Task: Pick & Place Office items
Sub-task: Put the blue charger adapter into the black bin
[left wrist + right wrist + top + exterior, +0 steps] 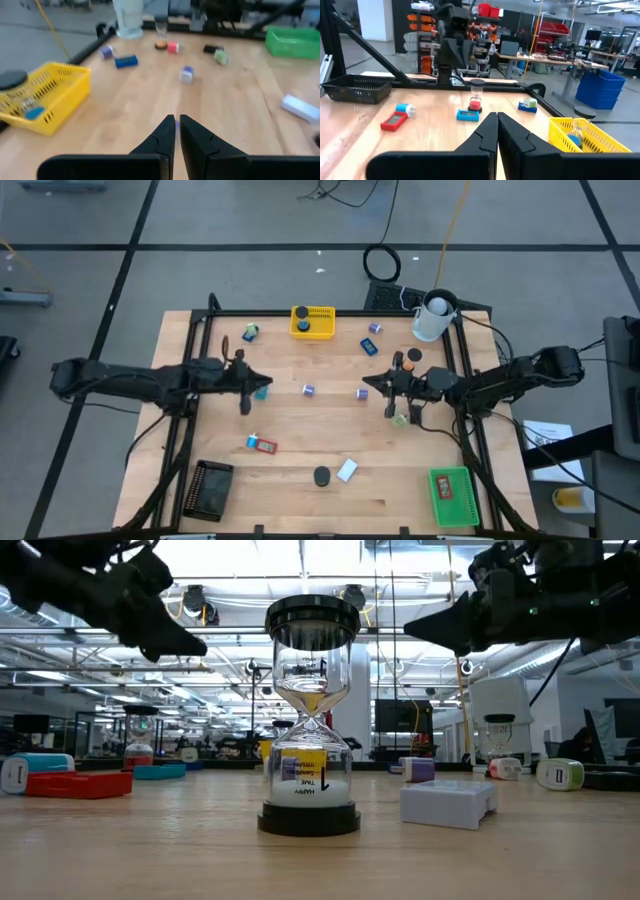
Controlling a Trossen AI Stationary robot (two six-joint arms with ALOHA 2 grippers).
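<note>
Small office items lie scattered on the wooden table (300, 420): a red and blue piece (262, 444), a white block (347, 470), a small hourglass (310, 720), purple pieces (309, 390) and a blue one (369, 346). My left gripper (268, 384) hovers shut left of centre, above a teal piece (262, 392), with nothing between its fingers (165, 137). My right gripper (366, 383) hovers shut right of centre, facing the left one, also holding nothing (496, 122). In the low view both grippers (195, 643) (412, 626) hang well above the tabletop.
A yellow mesh tray (312, 321) holding an hourglass stands at the far edge, with a white cup (433, 318) at the far right. A black tray (210, 488) is at the near left and a green tray (453, 495) at the near right. A purple piece lies between the grippers.
</note>
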